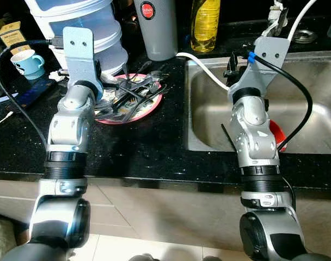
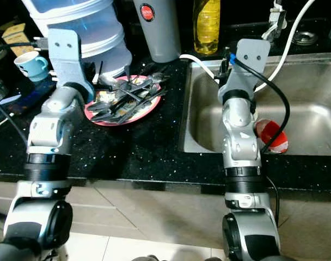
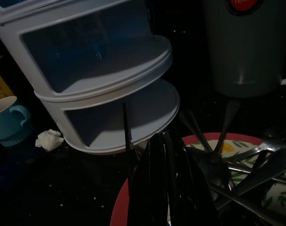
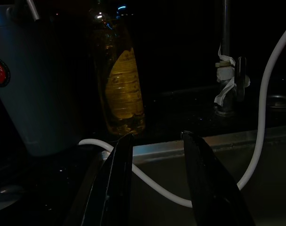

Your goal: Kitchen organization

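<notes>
I see the black tabletop across the left eye frame, with the sink at right. At upper left stands a white tiered container; just below it a red-rimmed plate carries piled cutlery. My left tool sits over the plate's edge, fingers pressed together. My right tool hangs spread apart, empty, over the sink rim, near a yellow bottle.

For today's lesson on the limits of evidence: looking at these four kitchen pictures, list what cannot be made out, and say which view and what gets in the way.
1. Red object in the sink: right arm covers part, eye views; identity unclear.
2. Left gripper: left wrist view too dark to tell whether the fingers grip cutlery on the plate.
3. Tiered container: top cut off by the frame edge.
4. Bottle label: too dim to read, right wrist view.
</notes>
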`<state>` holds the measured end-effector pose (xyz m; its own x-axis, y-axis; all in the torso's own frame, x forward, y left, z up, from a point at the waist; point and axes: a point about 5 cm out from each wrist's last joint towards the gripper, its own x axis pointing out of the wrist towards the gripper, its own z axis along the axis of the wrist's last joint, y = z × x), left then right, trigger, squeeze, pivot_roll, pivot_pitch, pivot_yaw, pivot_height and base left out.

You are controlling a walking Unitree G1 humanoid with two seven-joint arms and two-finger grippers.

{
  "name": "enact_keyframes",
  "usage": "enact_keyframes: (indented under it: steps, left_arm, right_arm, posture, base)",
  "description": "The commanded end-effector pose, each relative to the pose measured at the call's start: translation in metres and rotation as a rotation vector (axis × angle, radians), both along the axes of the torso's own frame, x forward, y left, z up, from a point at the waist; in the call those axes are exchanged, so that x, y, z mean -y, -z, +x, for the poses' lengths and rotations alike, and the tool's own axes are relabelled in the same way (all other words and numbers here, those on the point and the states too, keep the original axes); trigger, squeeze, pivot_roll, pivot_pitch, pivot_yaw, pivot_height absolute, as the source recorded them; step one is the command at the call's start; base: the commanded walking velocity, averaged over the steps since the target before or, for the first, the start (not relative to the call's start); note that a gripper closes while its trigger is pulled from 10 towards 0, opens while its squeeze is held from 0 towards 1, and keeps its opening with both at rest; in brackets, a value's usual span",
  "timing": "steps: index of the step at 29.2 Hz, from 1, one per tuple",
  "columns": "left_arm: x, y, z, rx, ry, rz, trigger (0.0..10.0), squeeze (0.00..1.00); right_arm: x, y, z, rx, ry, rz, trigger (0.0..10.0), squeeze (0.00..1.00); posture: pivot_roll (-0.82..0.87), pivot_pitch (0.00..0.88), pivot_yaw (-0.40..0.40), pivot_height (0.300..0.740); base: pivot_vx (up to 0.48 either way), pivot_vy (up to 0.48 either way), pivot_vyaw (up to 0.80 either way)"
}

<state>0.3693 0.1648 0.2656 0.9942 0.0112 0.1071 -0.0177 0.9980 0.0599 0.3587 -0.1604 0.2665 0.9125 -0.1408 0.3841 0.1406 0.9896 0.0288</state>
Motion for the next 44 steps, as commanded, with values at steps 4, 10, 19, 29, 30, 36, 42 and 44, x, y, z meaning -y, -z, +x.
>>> enact_keyframes:
  steps: [4,10,19,29,30,36,42,44]
  left_arm:
    - [-0.002,0.003,-0.001,0.024,-0.014,0.162,10.0,0.00]
    - [0.015,0.000,-0.008,0.091,0.097,0.153,10.0,0.00]
    - [-0.005,0.017,0.007,-0.094,0.055,-0.135,10.0,1.00]
    - [-0.027,0.037,0.017,-0.203,-0.061,-0.188,10.0,0.75]
    - [-0.026,0.036,0.017,-0.200,-0.060,-0.178,10.0,0.00]
    - [-0.027,0.033,0.017,-0.189,-0.078,-0.149,10.0,0.00]
    - [-0.043,0.030,0.028,-0.223,-0.091,-0.316,10.0,0.00]
    - [-0.045,0.031,0.031,-0.236,-0.106,-0.312,10.0,0.00]
  right_arm:
    - [-0.003,-0.001,0.001,0.006,-0.014,0.016,10.0,0.00]
    - [-0.004,-0.001,0.000,0.008,-0.015,0.013,10.0,0.00]
    - [-0.004,-0.001,0.001,0.008,-0.017,0.011,10.0,0.00]
    - [-0.003,0.000,0.000,0.003,-0.014,0.013,10.0,0.00]
    - [-0.003,0.000,0.000,0.002,-0.013,0.013,10.0,0.00]
    - [-0.003,0.001,0.000,0.002,-0.012,0.013,10.0,0.00]
    - [-0.003,-0.001,0.001,0.002,-0.016,0.012,10.0,0.00]
    - [-0.004,-0.002,0.001,0.002,-0.020,0.010,10.0,0.00]
  posture:
    - [0.12,0.006,0.148,0.740]
    - [0.12,0.001,0.149,0.740]
    - [0.12,0.003,0.149,0.740]
    - [0.12,0.014,0.151,0.740]
    - [0.12,0.015,0.154,0.740]
    - [0.12,0.016,0.157,0.740]
    - [0.12,0.034,0.144,0.740]
    - [0.11,0.028,0.141,0.740]
  base:
    - [0.000,0.000,0.00]
    - [0.000,0.000,0.00]
    - [0.000,0.000,0.00]
    - [0.000,0.000,0.00]
    - [0.000,0.000,0.00]
    - [0.000,0.000,0.00]
    - [0.000,0.000,0.00]
    - [0.000,0.000,0.00]
